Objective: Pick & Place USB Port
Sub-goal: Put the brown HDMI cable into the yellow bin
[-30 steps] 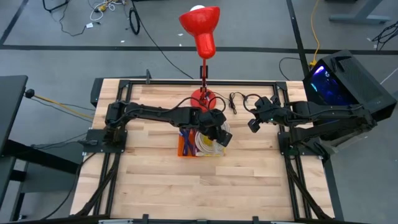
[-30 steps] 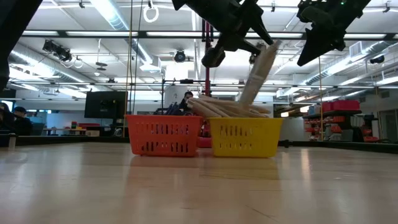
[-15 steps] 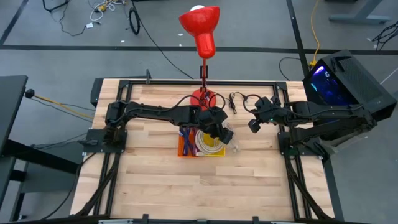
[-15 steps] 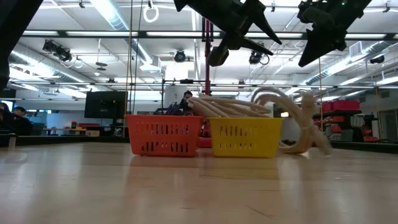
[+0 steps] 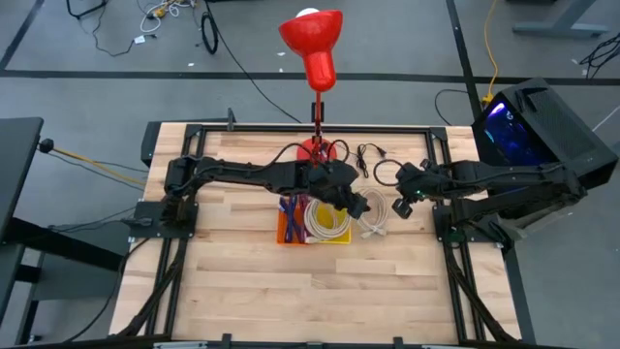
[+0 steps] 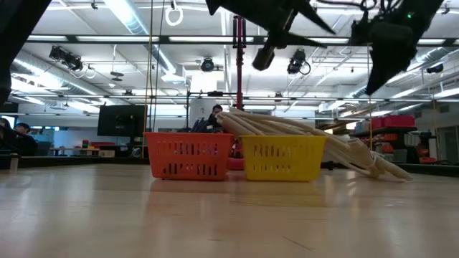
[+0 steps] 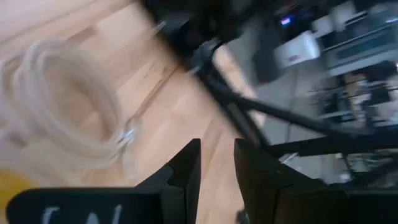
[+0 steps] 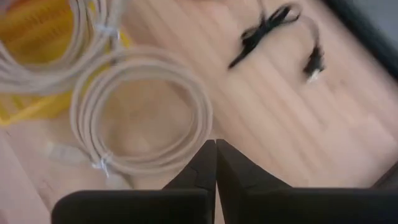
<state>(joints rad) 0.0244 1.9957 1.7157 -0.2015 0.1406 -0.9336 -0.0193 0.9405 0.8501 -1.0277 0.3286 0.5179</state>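
Note:
A white coiled cable [image 5: 374, 216] slopes from the yellow basket's right rim down to the table; it also shows in the right wrist view as a coil [image 8: 140, 112] and in the low view [image 6: 367, 162]. My left gripper [image 5: 360, 205] hangs open over the place where basket and coil meet, touching nothing [image 7: 217, 163]. My right gripper [image 5: 404, 195] is shut [image 8: 216, 160] and hovers right of the coil, above it. More white cable fills the yellow basket. An orange basket [image 5: 288, 221] stands against its left side.
A red lamp [image 5: 314, 47] stands on its base [image 5: 316, 149] at the far middle of the table. A thin black cable [image 5: 372, 155] lies on the wood far of the coil, also seen in the right wrist view [image 8: 273, 26]. Bare wood spreads toward the near edge.
The white coil, hanging from my left gripper a second ago, has dropped out of it and fallen aslant, one side on the yellow basket's right rim and the other on the table. My left gripper has moved toward the table's right. My right gripper has moved down toward the coil.

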